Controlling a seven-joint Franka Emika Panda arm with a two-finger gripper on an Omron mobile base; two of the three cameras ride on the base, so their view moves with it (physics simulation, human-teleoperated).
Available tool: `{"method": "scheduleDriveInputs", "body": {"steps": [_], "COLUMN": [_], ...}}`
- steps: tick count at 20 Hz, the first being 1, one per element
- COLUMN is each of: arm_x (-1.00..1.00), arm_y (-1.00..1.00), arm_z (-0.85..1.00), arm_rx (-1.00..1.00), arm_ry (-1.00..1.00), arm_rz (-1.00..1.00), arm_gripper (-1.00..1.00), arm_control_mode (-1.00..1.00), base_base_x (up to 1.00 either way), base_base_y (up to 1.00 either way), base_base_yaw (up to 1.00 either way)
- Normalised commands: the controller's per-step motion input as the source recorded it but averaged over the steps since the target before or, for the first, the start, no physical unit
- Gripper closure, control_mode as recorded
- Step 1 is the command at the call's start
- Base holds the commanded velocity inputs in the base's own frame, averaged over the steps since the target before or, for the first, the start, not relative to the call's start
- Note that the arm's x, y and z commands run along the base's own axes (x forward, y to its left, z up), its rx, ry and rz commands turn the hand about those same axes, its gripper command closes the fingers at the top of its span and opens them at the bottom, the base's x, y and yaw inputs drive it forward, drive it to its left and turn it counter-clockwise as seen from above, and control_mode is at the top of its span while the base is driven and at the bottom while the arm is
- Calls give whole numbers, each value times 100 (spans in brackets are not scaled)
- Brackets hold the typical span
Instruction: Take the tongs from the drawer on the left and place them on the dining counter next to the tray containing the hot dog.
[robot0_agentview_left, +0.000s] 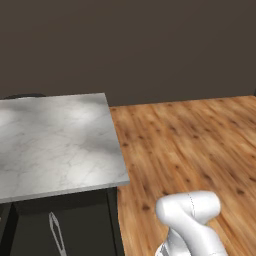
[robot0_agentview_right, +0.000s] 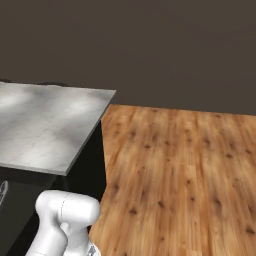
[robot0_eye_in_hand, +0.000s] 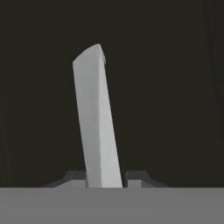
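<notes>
Between the two small dark fingers (robot0_eye_in_hand: 105, 177) in the hand view stood the slim pale silver metal tongs (robot0_eye_in_hand: 95, 118), a narrow flat grey blade rising slightly tilted to a rounded tip against a black background; the fingers were clenched on its lower end, one dark tip (robot0_eye_in_hand: 75, 177) showing on each side. Low in the left base view the same tongs (robot0_agentview_left: 56, 232) appeared as a thin pointed silver strip before the dark base, below the edge of the white-grey veined marble worktop (robot0_agentview_left: 55, 145). A sliver of them (robot0_agentview_right: 3, 192) showed at the left edge of the right base view. The white arm (robot0_agentview_left: 192, 220) was bent low, its rounded elbow joint beside the worktop's corner above the brown wooden plank floor (robot0_agentview_left: 190, 145).
</notes>
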Motion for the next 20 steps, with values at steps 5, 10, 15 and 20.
{"method": "scheduleDriveInputs", "body": {"steps": [5,10,15,20], "arm_x": [-100,-100,-95,-61], "arm_y": [-24,-32,-46,-38], "arm_z": [-17,-5,26,43], "arm_rx": [5,9,15,11], "arm_ry": [0,1,1,0], "arm_rz": [-4,-7,-19,-13], "arm_gripper": [-100,-100,-100,-100], "arm_control_mode": [-100,-100,-100,-100], "base_base_x": [0,0,0,0], "base_base_y": [0,0,0,0], "base_base_yaw": [0,0,0,0]}}
